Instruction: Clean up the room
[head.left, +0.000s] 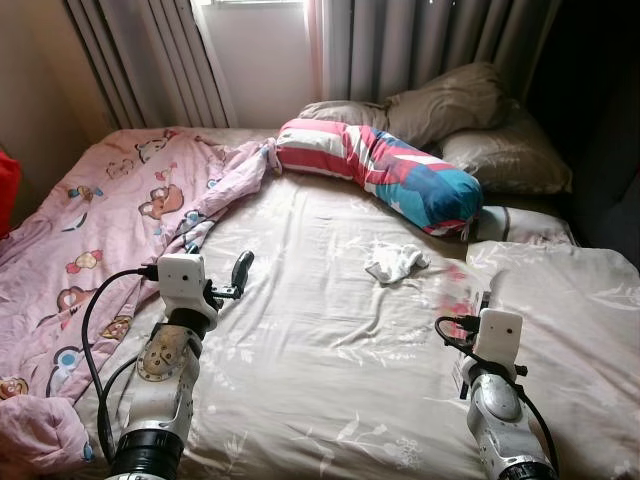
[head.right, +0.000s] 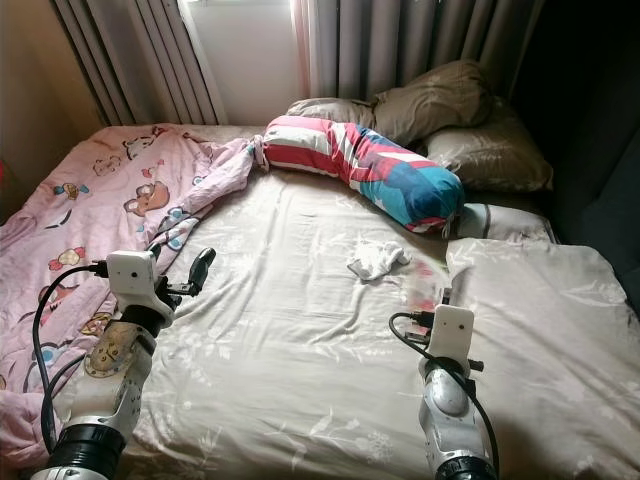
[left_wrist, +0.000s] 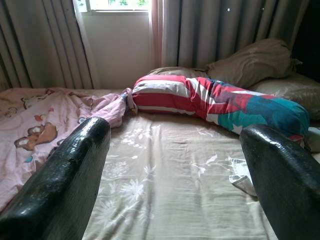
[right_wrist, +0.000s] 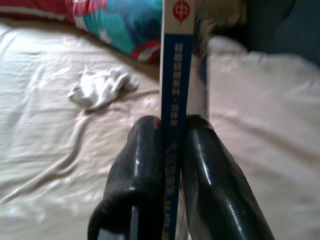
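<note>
Bed below: right gripper clamps a book (blue spine); left gripper spread.

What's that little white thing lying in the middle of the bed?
Start at the long striped red, white and teal bolster lying across the head of the bed. Just in front of its teal end, alone on the beige sheet, lies a small crumpled white cloth, the only white item there.

Daylight enters through the window behind the grey curtains, washing the upper panes to glare. The beige sheet is evenly, softly lit, while the room's right corner falls into deep shadow. The eye views are fairly sharp. In the right wrist view, the blue book and white cloth look blurred.
</note>
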